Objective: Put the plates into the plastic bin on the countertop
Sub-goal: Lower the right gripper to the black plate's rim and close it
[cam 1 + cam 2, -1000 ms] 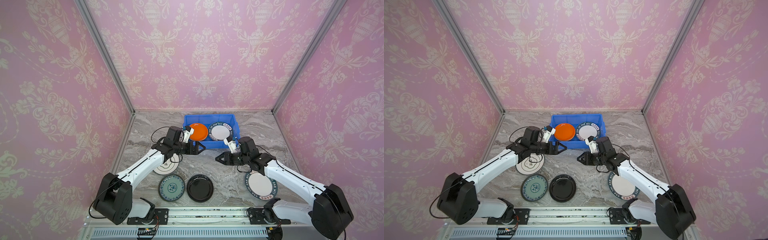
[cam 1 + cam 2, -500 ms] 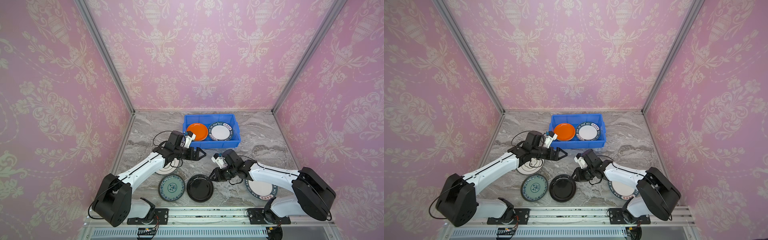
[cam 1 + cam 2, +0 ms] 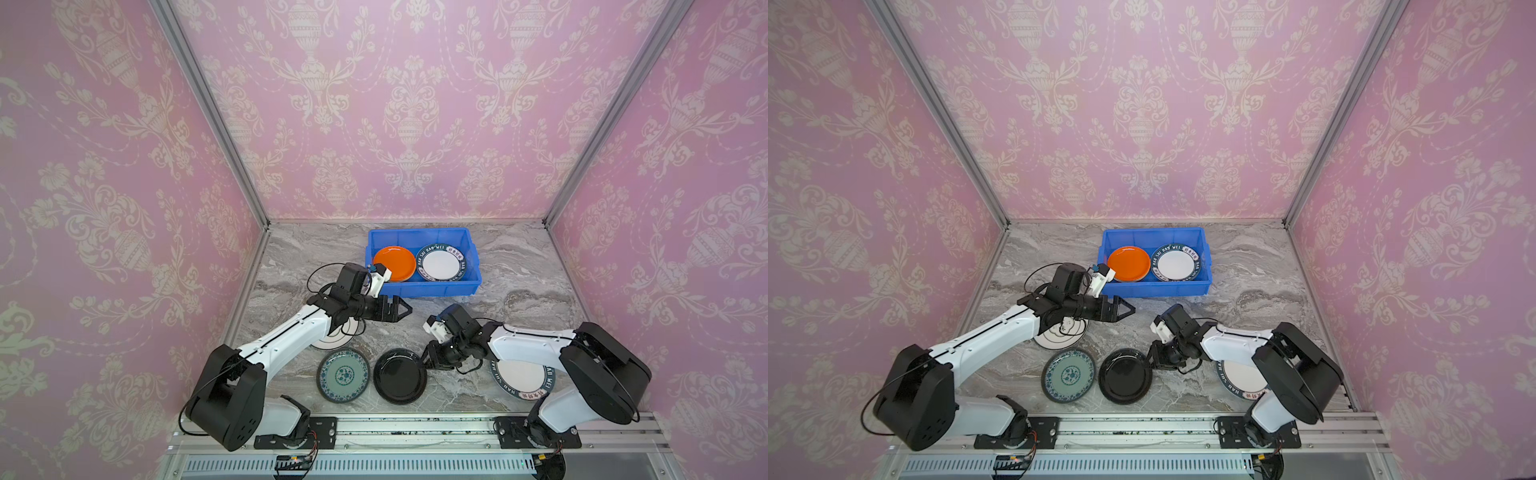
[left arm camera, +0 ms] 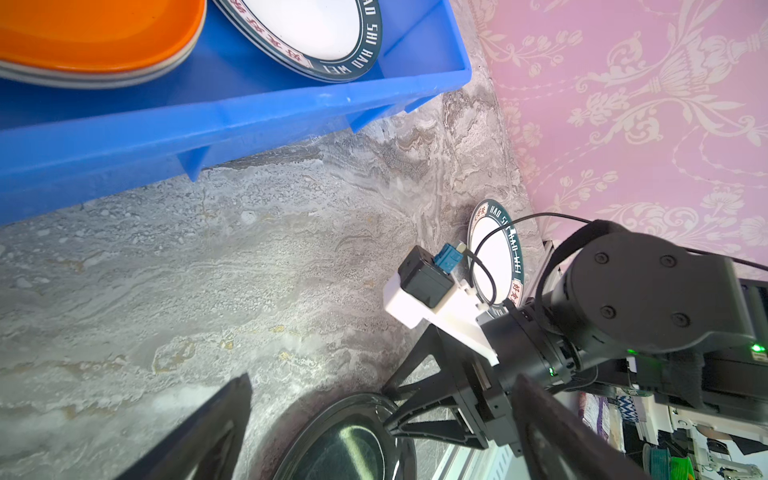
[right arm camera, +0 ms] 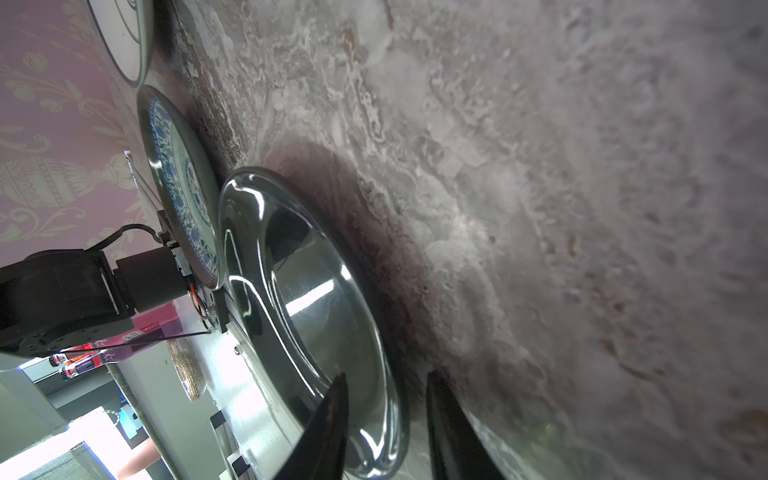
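In both top views my right gripper (image 3: 424,360) (image 3: 1148,359) sits low at the right rim of the black plate (image 3: 399,376) (image 3: 1124,376) on the countertop (image 3: 519,266). In the right wrist view its jaws (image 5: 388,376) stand open astride that rim (image 5: 390,407), one finger over the plate's hollow and one outside on the marble. My left gripper (image 3: 405,309) (image 3: 1129,309) hovers wide open and empty just in front of the plastic bin (image 3: 424,289) (image 3: 1154,289). The bin holds an orange plate (image 3: 395,262) on cream ones (image 4: 124,77) and a white lettered-rim plate (image 3: 441,263).
A teal-patterned plate (image 3: 343,375) lies left of the black one. A white plate (image 3: 332,340) is partly hidden under my left arm. Another lettered-rim plate (image 3: 519,376) lies under my right arm. Pink walls close in three sides, and a metal rail (image 3: 415,428) runs along the front.
My right gripper has swung from beside the bin down and forward to the black plate's rim. My left gripper has drawn back a little from the bin, still open.
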Motion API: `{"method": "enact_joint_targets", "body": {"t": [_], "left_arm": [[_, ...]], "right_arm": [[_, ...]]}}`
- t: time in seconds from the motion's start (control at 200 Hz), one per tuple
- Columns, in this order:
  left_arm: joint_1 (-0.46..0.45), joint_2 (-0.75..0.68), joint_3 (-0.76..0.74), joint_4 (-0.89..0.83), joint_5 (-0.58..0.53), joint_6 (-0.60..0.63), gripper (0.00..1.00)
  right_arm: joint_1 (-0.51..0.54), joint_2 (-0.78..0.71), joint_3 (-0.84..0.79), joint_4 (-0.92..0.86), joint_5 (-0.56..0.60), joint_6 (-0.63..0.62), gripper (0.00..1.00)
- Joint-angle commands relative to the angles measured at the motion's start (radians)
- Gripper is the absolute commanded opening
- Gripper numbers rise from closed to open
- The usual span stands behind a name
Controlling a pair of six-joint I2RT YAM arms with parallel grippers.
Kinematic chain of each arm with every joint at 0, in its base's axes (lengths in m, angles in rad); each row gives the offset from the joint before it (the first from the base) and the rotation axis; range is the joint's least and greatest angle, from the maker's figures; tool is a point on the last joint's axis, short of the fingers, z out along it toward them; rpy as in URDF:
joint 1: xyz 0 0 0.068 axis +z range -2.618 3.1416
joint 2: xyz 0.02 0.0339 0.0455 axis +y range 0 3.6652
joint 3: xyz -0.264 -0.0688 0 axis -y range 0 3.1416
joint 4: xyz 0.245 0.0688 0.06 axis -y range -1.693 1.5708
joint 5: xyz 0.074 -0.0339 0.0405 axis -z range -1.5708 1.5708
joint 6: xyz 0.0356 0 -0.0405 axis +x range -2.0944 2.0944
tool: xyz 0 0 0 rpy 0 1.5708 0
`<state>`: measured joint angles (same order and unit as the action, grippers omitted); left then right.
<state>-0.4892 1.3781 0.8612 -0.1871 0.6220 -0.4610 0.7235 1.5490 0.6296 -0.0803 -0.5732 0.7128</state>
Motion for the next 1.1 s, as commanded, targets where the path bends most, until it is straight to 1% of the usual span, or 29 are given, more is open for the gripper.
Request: {"method": "enact_joint_targets", "body": {"t": [0.0,0.18,0.23,0.28,0.35,0.395,0.455,0.515,0.721,0.896,1.096], "left_arm": [[-0.006,0.012,-0.004,0.014,0.008,0.012,0.99],[-0.006,0.019,0.000,0.011,0.004,0.015,0.99],[-0.005,0.022,0.003,0.009,0.004,0.013,0.99],[-0.005,0.024,0.004,0.010,0.004,0.012,0.99],[-0.005,0.021,0.003,0.016,0.001,0.010,0.99],[-0.006,0.022,0.004,0.025,-0.002,0.008,0.99],[-0.006,0.030,0.010,0.029,0.001,0.005,0.99],[-0.006,0.038,0.016,0.034,0.005,0.001,0.99],[-0.006,0.054,0.051,0.023,0.012,0.004,0.99],[-0.006,0.076,0.077,0.043,0.018,-0.015,0.99],[-0.006,0.111,0.111,0.057,0.033,-0.025,0.99]], "right_arm": [[0.009,0.032,-0.018,0.034,-0.035,0.024,0.31],[0.009,0.054,-0.032,0.075,-0.050,0.038,0.24],[0.010,0.059,-0.039,0.086,-0.049,0.043,0.19],[0.009,0.063,-0.049,0.099,-0.051,0.050,0.18],[0.009,0.069,-0.059,0.112,-0.054,0.054,0.12],[0.010,0.072,-0.058,0.114,-0.055,0.051,0.10],[0.009,0.071,-0.061,0.115,-0.056,0.048,0.03],[0.010,0.064,-0.068,0.118,-0.056,0.045,0.00],[0.003,-0.002,-0.103,0.101,-0.042,0.029,0.00],[-0.037,-0.084,-0.128,0.065,-0.055,0.002,0.00],[-0.097,-0.207,-0.108,-0.075,-0.071,-0.089,0.00]]}}
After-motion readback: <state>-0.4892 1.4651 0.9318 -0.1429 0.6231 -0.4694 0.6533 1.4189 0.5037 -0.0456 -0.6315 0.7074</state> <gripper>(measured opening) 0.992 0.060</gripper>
